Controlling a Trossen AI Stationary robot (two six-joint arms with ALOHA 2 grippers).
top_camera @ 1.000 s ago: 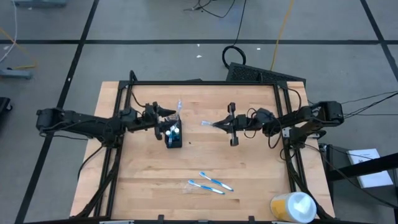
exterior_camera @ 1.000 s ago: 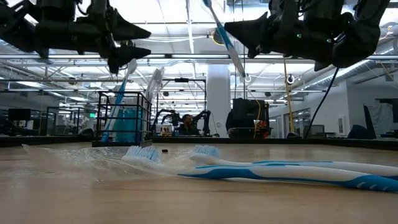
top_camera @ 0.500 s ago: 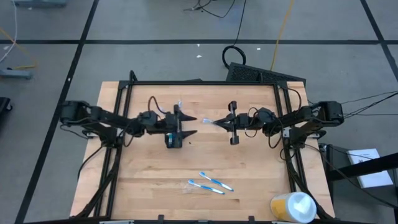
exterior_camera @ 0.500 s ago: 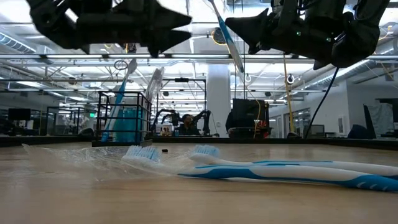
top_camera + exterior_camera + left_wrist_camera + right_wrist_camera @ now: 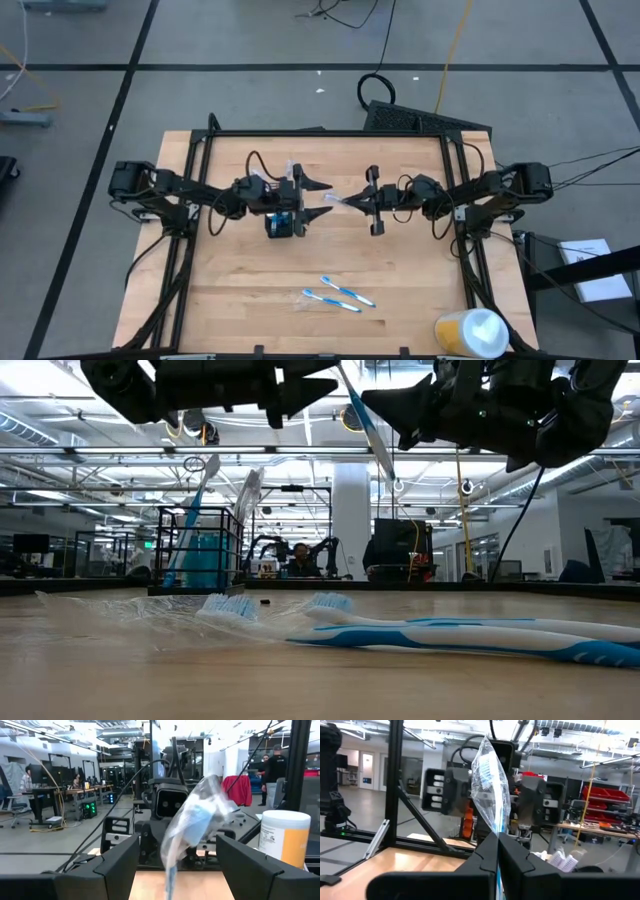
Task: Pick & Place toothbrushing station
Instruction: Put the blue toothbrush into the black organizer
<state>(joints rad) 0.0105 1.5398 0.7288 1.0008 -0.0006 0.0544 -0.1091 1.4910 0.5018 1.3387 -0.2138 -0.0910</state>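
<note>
The right gripper point(image 5: 345, 201) is clamped on a slim blue-and-white toothbrush in a clear plastic wrapper point(image 5: 491, 785), head tilted up and out ahead of its fingertips; the left gripper point(image 5: 318, 199) faces it with jaws spread wide and empty, the small black rectangular mesh holder point(image 5: 281, 222) just under and behind it. This looks like a handover, so the left jaws should straddle the wrapped head squarely before closing, and the right should let go only once that grip holds; two loose blue-and-white toothbrushes point(image 5: 338, 294) lie well clear of both.

My bench point(image 5: 400, 270) is pale wood, smooth satin finish. The holder point(image 5: 198, 550) is black wire mesh. The toothbrush point(image 5: 492, 785) I'm pinching sits in crinkly clear plastic wrap, and my fingers point(image 5: 520, 862) are matt black plastic.
</note>
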